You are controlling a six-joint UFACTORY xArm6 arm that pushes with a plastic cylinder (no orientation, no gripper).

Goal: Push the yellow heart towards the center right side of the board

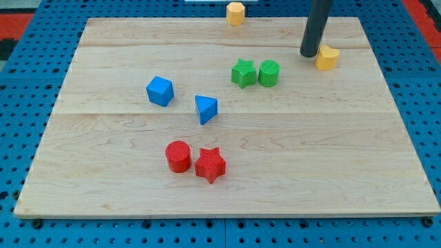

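Observation:
The yellow heart point(328, 57) lies near the board's top right. My tip point(309, 54) stands just to the heart's left, touching or almost touching it. The rod rises out of the view's top. A yellow hexagon block point(236, 12) sits at the board's top edge, left of the rod.
A green star point(242, 72) and a green cylinder point(269, 73) sit side by side left of and below the tip. A blue cube point(160, 90) and a blue triangle point(205, 108) lie mid-left. A red cylinder point(178, 156) and a red star point(210, 164) lie lower centre. The wooden board point(344, 172) rests on a blue pegboard.

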